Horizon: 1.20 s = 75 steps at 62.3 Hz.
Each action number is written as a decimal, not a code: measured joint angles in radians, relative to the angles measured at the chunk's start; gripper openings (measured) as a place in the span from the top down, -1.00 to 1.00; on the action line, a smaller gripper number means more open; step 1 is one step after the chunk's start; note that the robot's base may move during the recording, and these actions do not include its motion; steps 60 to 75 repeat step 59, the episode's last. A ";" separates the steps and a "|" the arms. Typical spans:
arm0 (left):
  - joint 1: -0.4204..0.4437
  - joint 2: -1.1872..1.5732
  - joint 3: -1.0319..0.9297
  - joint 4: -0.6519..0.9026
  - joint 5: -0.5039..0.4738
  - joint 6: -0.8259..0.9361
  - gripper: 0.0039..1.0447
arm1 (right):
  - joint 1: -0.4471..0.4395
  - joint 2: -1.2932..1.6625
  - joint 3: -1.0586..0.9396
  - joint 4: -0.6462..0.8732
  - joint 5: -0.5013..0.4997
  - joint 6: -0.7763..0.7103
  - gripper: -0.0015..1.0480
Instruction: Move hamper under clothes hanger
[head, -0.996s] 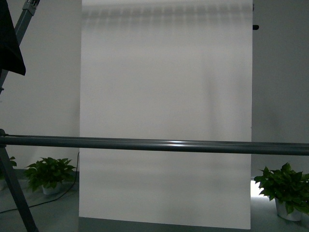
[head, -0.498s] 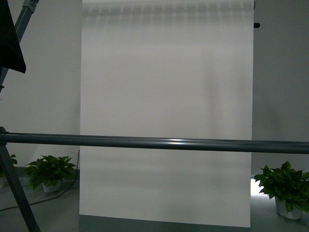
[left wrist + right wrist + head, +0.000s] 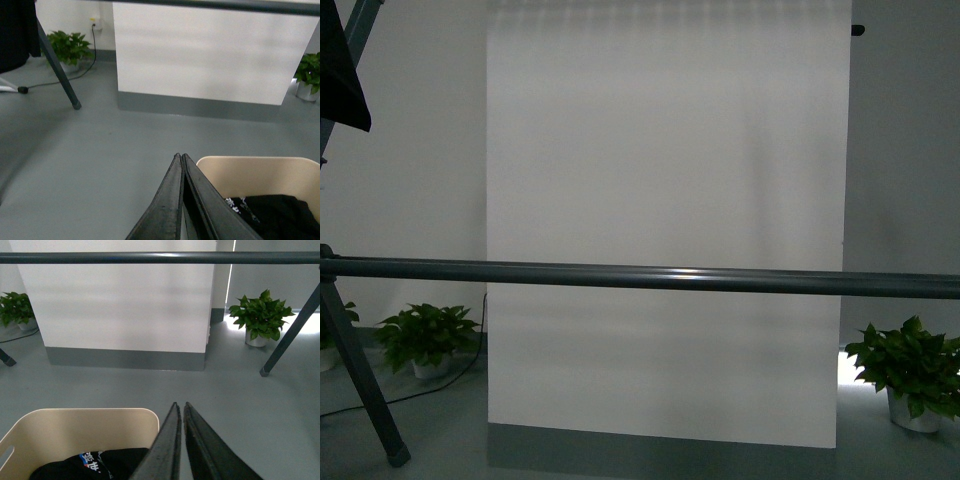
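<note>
A smooth grey-green floor [image 3: 100, 165] runs to a tall white backdrop panel [image 3: 665, 200] with a grey base strip, against pale walls. Leafy green potted plants [image 3: 425, 340] sit at either side. The dark grey tubular metal clothes hanger [image 3: 640, 277] spans the front view with a horizontal bar, one slanted leg at left. The beige plastic rounded hamper [image 3: 75, 432] holds a black printed garment [image 3: 95, 465] and sits between both arms, short of the bar. The left gripper [image 3: 181, 157] and right gripper [image 3: 180, 406] each have their black fingers pressed together, holding nothing.
</note>
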 joint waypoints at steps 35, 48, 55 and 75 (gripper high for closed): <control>0.000 -0.006 0.000 -0.005 0.000 0.001 -0.91 | 0.000 0.000 0.000 -0.001 0.000 0.001 -0.89; 0.000 -0.006 0.000 -0.005 0.000 0.001 -0.88 | 0.000 0.000 0.000 -0.001 0.000 0.000 -0.85; 0.000 -0.006 0.000 -0.005 0.000 0.001 -0.88 | 0.000 0.000 0.000 -0.001 0.000 0.001 -0.85; 0.000 -0.006 0.000 -0.005 0.000 0.001 -0.88 | 0.000 0.000 0.000 -0.001 0.000 0.001 -0.85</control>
